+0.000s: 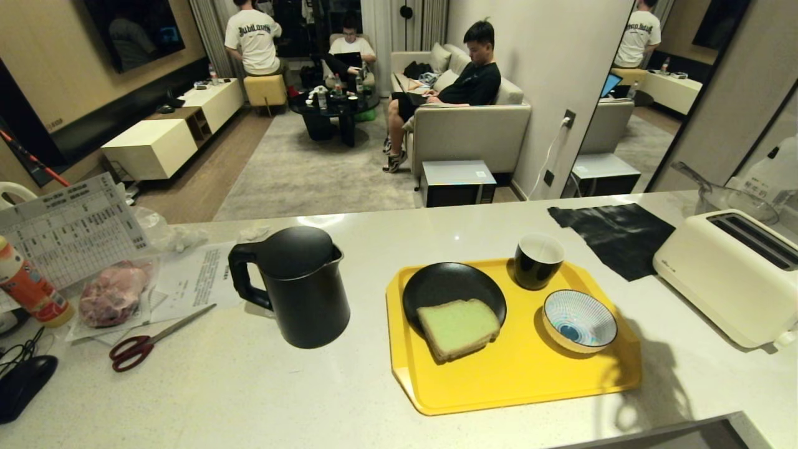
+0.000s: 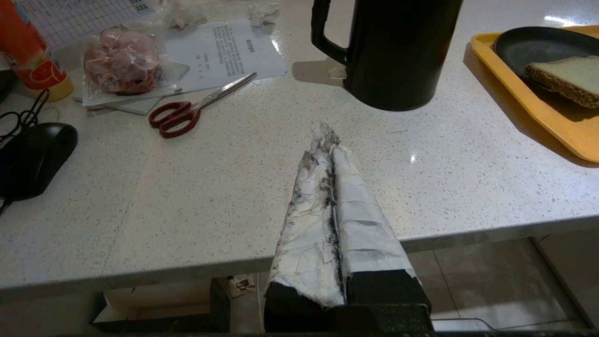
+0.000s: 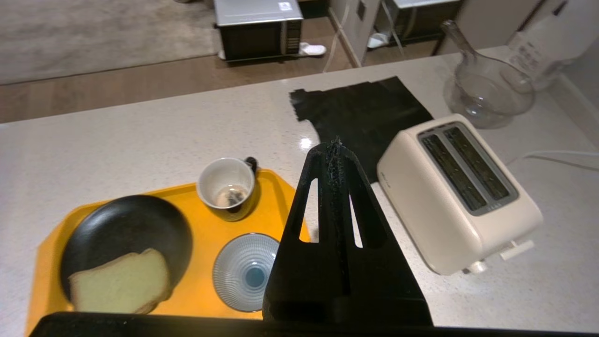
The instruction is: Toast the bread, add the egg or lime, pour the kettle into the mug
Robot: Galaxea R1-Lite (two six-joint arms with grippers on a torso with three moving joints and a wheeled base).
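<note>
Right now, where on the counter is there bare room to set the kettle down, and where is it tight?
Bare counter lies in front of the kettle, between the scissors and the yellow tray. A narrower strip runs between the tray and the toaster. The counter's left end is crowded: papers, a bagged item, a bottle.

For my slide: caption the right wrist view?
Right claw shut and empty above the tray's edge, between striped bowl and toaster.
</note>
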